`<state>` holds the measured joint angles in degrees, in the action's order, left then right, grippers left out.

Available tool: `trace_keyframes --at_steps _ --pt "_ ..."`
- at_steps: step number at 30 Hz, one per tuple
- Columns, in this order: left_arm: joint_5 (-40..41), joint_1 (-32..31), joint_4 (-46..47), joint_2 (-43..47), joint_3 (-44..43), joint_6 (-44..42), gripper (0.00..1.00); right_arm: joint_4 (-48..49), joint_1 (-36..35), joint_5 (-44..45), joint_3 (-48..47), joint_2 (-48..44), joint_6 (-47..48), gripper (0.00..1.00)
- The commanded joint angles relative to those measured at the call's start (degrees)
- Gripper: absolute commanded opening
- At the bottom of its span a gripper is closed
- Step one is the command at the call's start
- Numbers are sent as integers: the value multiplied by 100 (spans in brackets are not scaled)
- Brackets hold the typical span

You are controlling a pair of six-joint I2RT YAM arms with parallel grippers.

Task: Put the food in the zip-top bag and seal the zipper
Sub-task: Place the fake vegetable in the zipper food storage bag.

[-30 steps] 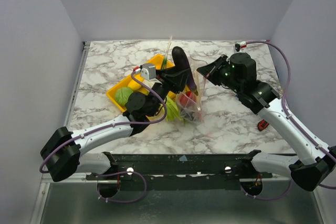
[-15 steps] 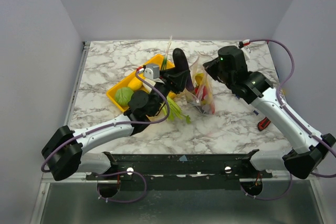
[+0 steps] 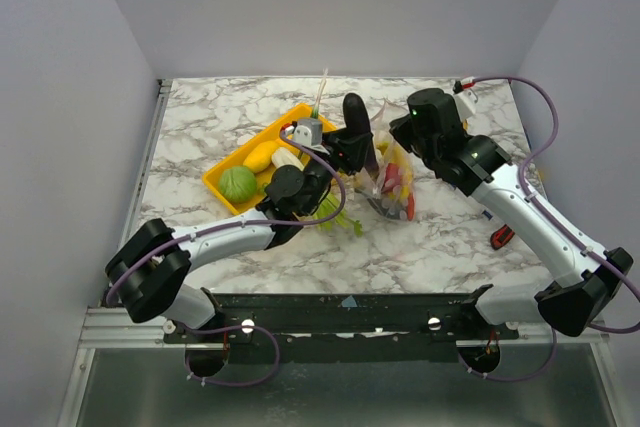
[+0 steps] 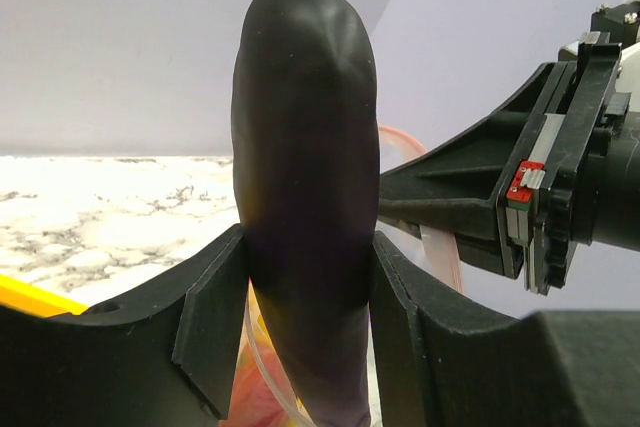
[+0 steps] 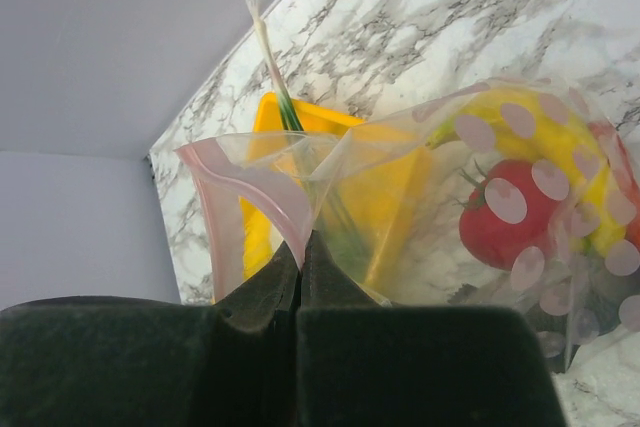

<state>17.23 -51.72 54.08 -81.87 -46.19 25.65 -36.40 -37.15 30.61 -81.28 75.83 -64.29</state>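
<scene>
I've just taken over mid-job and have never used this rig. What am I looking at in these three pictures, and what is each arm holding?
A two-armed robot works at a marble table. The overhead picture looks down from behind it; the other two come from cameras on each wrist. The left tool grips a dark eggplant toy upright. The right tool pinches the clear zip-top bag near its pink zipper; a red fruit is inside. A yellow tray holds a green cabbage.

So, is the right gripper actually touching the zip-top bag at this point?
Touching. In the right wrist view the right gripper, shut, pinches the zip-top bag at its pink-edged rim, with no gap showing.
</scene>
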Motion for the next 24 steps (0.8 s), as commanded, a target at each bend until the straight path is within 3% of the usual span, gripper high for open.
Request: trace_keyframes --at_steps 1,5,9,11,12,14,20,21,24 --pt "81 11 622 -216 -274 -472 0 271 -36 9 -70 17 -129 1" --pt "51 3 658 -303 -223 -528 0 328 -38 -14 -173 -58 -219 1" --pt "-29 -43 515 -248 -182 -720 7 349 -38 7 -183 -107 -409 1" --pt "-221 -57 367 -159 -142 -668 26 385 -37 7 -174 -95 -473 1" --pt "-325 -70 161 -91 -139 -578 43 384 -32 9 -179 -80 -494 1" --pt "-651 -115 -398 84 -184 -474 57 400 -37 -3 -148 -88 -556 1" --pt "-951 -177 -1620 667 -165 -46 80 436 -36 85 6 -263 -604 1" --pt "-1039 -180 -1818 756 -215 -23 97 433 -36 82 6 -271 -597 1" --pt "-1264 -156 -2870 987 -575 79 98 361 -33 74 -28 -283 -517 1"
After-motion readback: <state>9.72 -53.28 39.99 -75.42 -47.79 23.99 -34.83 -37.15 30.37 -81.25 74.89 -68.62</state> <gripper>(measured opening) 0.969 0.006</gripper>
